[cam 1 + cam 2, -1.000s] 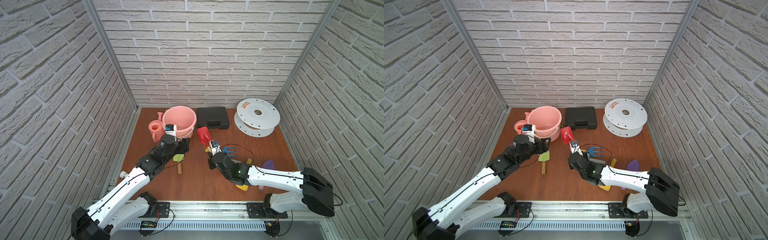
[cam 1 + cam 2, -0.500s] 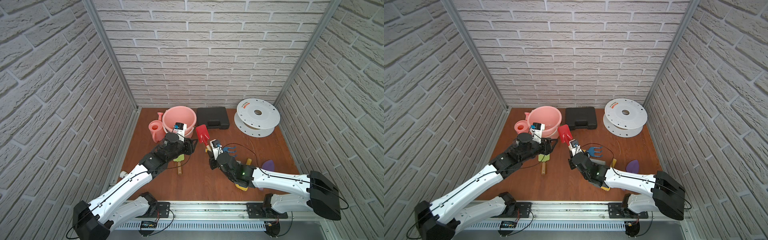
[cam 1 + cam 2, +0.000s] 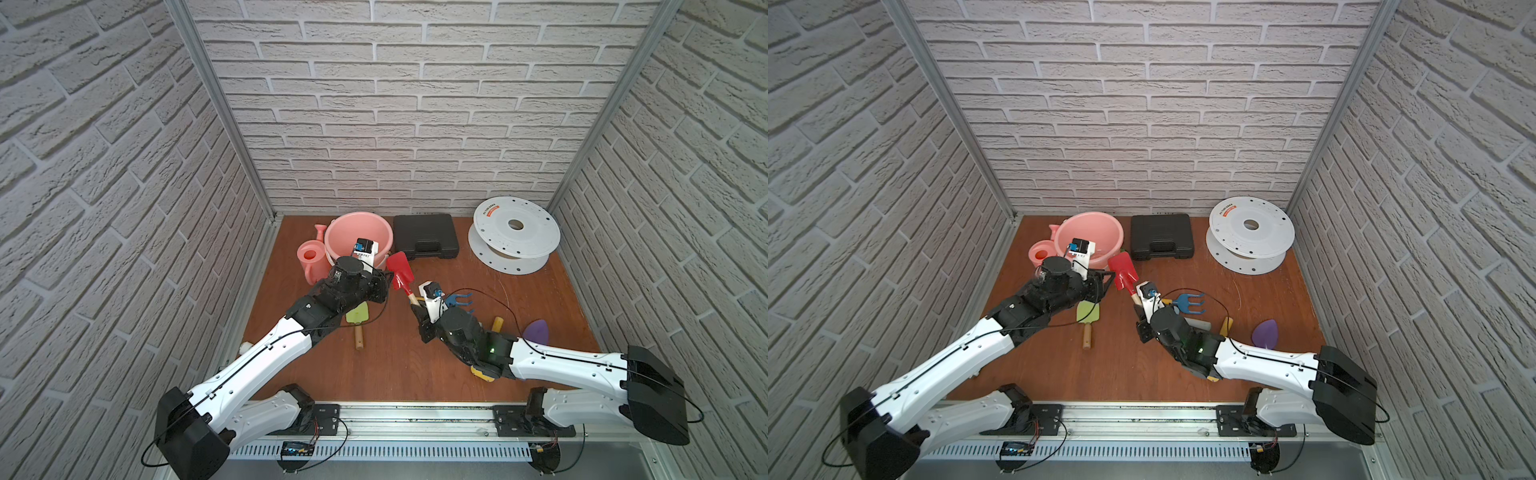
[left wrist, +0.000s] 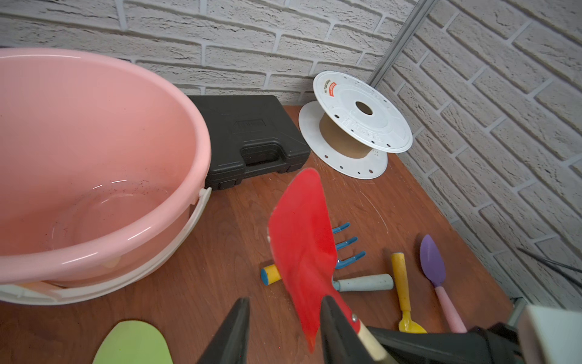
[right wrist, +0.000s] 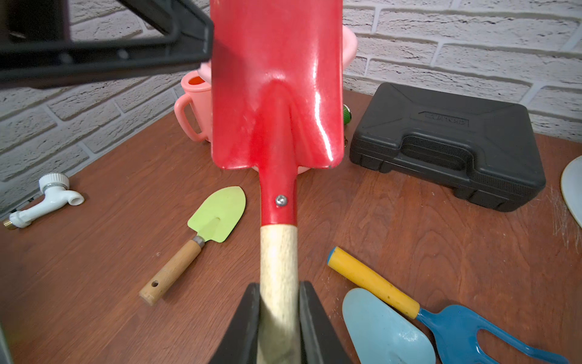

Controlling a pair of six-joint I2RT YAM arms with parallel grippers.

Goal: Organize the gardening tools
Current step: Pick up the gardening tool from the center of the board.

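**Red spade raised between the two arms**

The right gripper is clamped tight on the wooden handle of the red spade, holding it clear of the table near the pink bucket. The left gripper has its jaws partly apart, with the blade's edge between them and not pinched. The green trowel, blue rake, pale blue trowel, yellow spade and purple spade lie on the table. The pink watering can stands just beside the bucket.

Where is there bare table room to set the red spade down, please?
Barest: the front-middle table between the green trowel and the right arm. Also the strip between the black case, white reel and blue rake. Crowded: around the rake and purple spade, and beside the pink bucket and watering can.
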